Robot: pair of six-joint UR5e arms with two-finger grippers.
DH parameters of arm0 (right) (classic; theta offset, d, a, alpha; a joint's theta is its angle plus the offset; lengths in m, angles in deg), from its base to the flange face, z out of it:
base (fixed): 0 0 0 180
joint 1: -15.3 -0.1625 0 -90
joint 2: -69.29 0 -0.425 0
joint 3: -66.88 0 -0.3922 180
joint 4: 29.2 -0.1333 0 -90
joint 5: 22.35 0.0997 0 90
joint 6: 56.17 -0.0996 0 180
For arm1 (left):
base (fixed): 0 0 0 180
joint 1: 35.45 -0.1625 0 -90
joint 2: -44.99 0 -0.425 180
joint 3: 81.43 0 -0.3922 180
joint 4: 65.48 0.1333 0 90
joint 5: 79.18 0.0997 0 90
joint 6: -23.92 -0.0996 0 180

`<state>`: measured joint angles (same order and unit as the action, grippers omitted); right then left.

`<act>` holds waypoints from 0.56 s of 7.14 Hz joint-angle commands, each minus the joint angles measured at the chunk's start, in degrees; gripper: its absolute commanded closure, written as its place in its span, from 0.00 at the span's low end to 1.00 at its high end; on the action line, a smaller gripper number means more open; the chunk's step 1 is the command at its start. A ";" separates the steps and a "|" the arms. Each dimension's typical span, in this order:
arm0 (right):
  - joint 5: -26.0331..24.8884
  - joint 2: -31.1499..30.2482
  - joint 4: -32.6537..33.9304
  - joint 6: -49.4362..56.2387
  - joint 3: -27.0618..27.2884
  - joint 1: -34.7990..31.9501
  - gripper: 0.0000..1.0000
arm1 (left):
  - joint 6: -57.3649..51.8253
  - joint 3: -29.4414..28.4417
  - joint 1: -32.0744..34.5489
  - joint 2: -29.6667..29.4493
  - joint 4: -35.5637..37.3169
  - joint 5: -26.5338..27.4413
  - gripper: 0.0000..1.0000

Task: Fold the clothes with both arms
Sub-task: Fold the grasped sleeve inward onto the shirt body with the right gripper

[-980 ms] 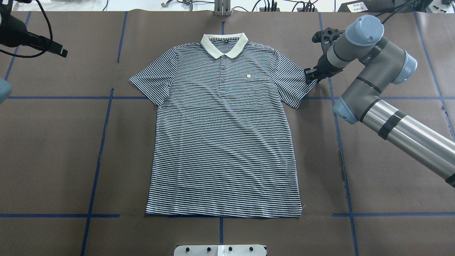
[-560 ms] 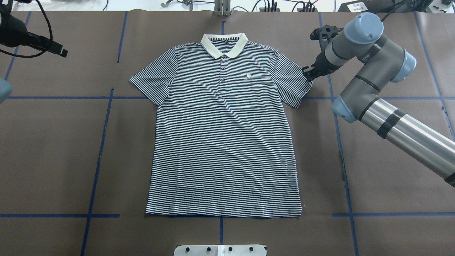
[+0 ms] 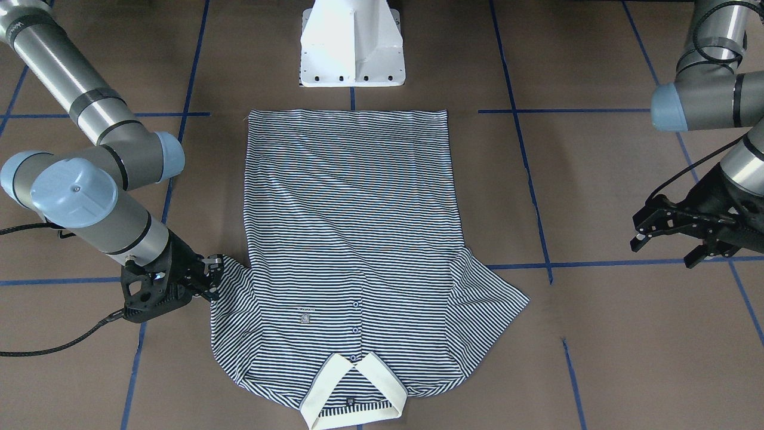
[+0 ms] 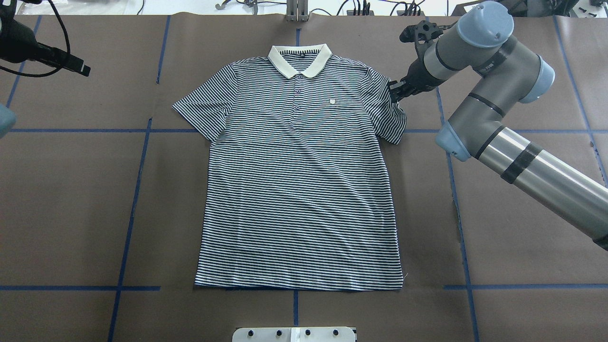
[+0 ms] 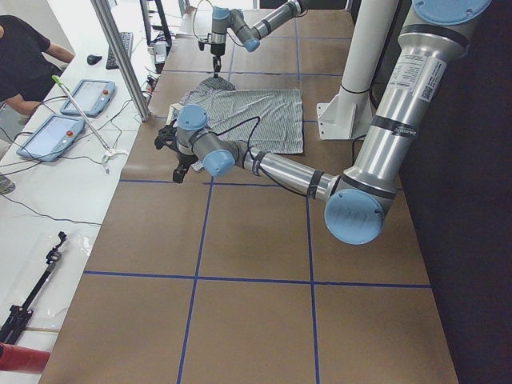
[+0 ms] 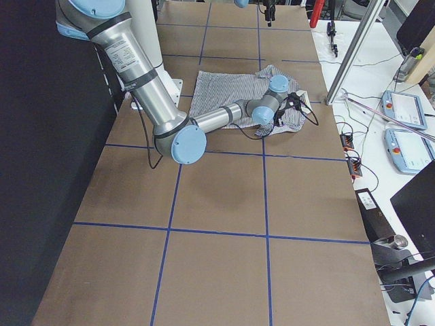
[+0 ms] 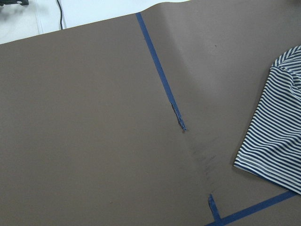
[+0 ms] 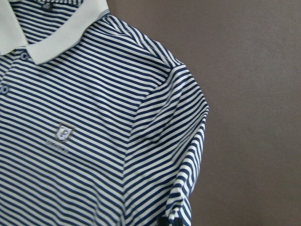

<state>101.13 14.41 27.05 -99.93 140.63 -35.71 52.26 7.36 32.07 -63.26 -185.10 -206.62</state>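
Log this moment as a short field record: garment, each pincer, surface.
garment: striped polo shirt, flat, front up, collar away from robot
right pincer: shut on the sleeve on its side, sleeve bunched inward
left pincer: open, above bare table, clear of the shirt
other sleeve: spread flat
fold status: body not yet folded

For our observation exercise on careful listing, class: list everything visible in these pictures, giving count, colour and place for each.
polo shirt: one, navy-and-white stripes with cream collar, flat mid-table, front up.
table cover: one, brown, across the table.
tape lines: several, blue, gridding the cover.
pedestal base: one, white, by the shirt's hem.
tablets: two, grey-framed, on the white side bench.
person: one, black top, beside that bench.
right hand: one, black, clamped on a sleeve edge.
left hand: one, black, open, above bare cover.
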 commanded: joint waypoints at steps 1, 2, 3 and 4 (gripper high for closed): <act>-1.38 7.00 1.13 -6.38 -1.74 3.18 1.00 | -0.12 0.33 0.07 0.24 -0.09 0.00 0.00; -3.83 13.41 1.49 -6.86 -8.64 3.54 1.00 | -0.21 1.11 0.07 0.50 -0.09 0.00 0.00; -7.25 18.17 1.41 -6.86 -15.49 4.59 1.00 | -0.39 1.30 0.07 0.59 -0.09 0.00 0.00; -9.11 20.92 1.41 -6.86 -20.52 4.86 1.00 | -0.30 1.21 -0.02 0.42 -0.09 0.00 0.00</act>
<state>94.75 30.99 28.40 -106.59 126.74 -31.47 51.96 8.50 32.13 -62.78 -185.18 -206.62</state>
